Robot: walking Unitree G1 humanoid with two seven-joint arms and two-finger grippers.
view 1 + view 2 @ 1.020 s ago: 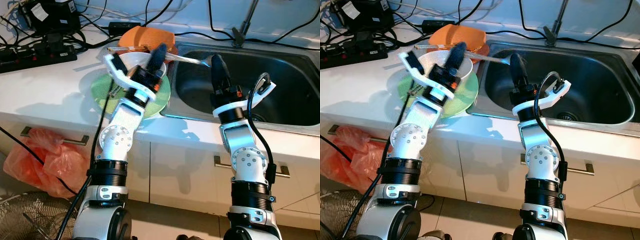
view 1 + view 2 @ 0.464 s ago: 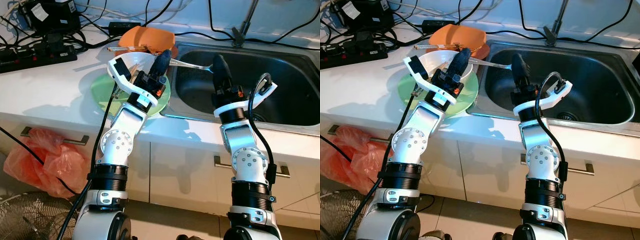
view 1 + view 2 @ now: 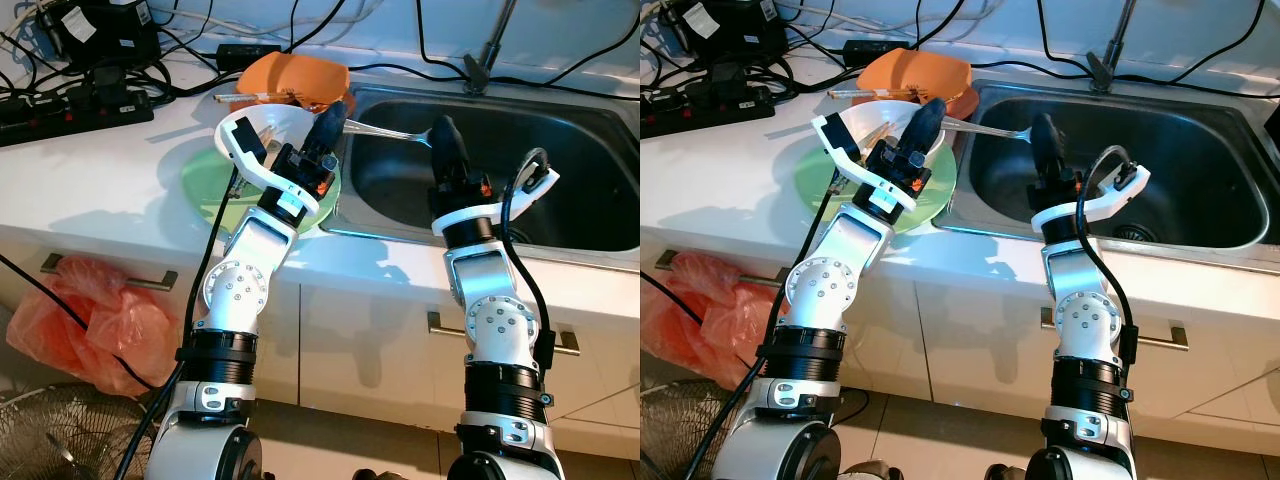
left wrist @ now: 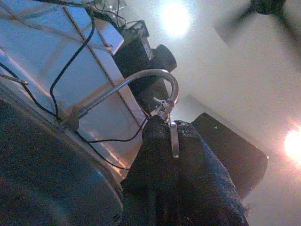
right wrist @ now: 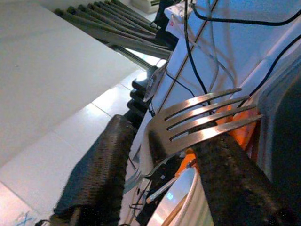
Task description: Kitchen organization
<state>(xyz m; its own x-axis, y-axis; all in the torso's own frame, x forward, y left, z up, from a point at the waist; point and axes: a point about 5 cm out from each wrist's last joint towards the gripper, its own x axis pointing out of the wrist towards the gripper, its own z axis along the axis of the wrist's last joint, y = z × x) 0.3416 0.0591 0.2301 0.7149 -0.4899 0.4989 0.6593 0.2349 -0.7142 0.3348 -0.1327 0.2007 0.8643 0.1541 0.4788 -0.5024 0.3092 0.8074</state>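
A metal fork (image 3: 385,130) hangs level over the left rim of the steel sink (image 3: 560,180). My left gripper (image 3: 337,108) is shut on its handle, whose end shows between the black fingers (image 4: 174,139). My right gripper (image 3: 443,130) is at the other end, above the basin. Its fingers are spread, and the fork's tines (image 5: 202,117) lie between them against one pad. Behind my left arm, a white bowl (image 3: 275,120) sits on a green plate (image 3: 205,180) on the white counter.
An orange dish (image 3: 295,72) with chopsticks (image 3: 245,97) lies behind the bowl. Power strips and cables (image 3: 90,95) crowd the counter's back left. The faucet (image 3: 490,45) rises behind the sink. Below are cabinet handles, an orange bag (image 3: 85,315) and a fan (image 3: 60,440).
My left gripper has shifted slightly right, still over the bowl and holding the fork. The right gripper has drifted slightly right, staying at the fork's tines.
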